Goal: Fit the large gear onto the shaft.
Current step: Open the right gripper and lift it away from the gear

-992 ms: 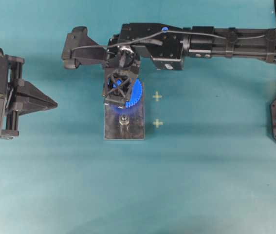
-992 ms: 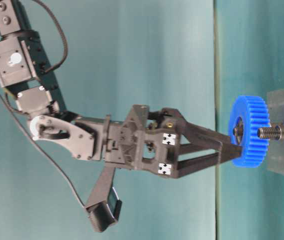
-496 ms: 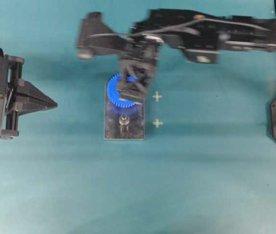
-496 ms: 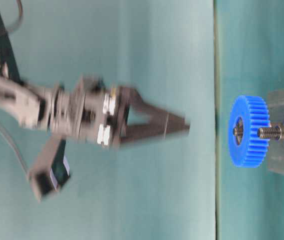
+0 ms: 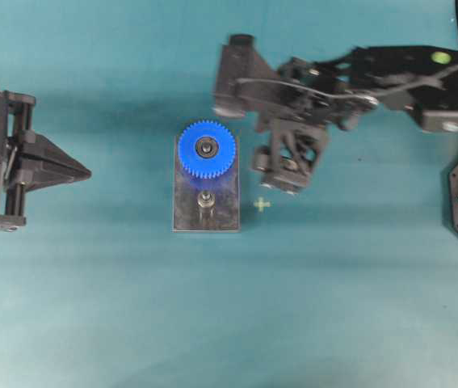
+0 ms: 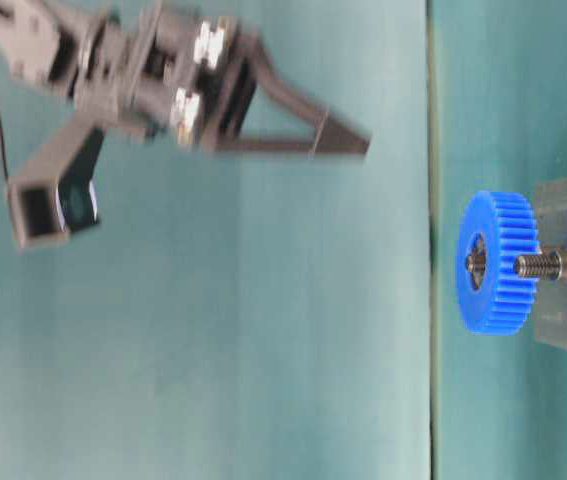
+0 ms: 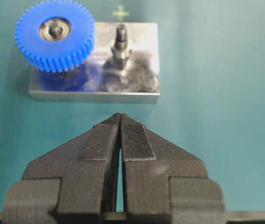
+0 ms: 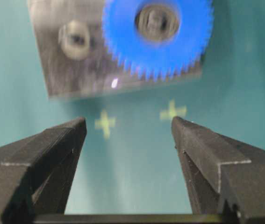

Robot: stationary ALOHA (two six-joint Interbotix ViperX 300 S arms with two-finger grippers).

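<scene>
Right of centre in the overhead view, the right gripper [image 5: 281,184] hangs above the teal table [image 5: 132,323], jaws spread wide and holding nothing. Its wrist view confirms it: both black fingers [image 8: 53,149] stand far apart with only bare table and two yellow cross marks [image 8: 105,123] between them. It sits clear of the grey plate [image 5: 224,214], off to the plate's right, with no contact. In the table-level view it shows blurred in the upper left, well apart from the gear.

At the left edge of the overhead view, the left gripper [image 5: 83,171] points toward the plate, well apart from it. Its jaws are pressed together with only a hairline gap and nothing between them; the wrist view shows the ribbed pads [image 7: 134,142] nearly touching.

Large gear [image 5: 206,149] sits on the upper end of the plate in the overhead view, seated over one peg, with the shaft [image 7: 55,29] tip visible in the bearing bore. It lies flat, teeth overhanging the plate edge slightly. In the left wrist view it occupies the upper left.

Second peg [image 5: 205,200] stands bare on the lower half of the plate, just beside the gear's rim but not touching. One yellow cross shows on the table right of the plate, below the right gripper.
</scene>
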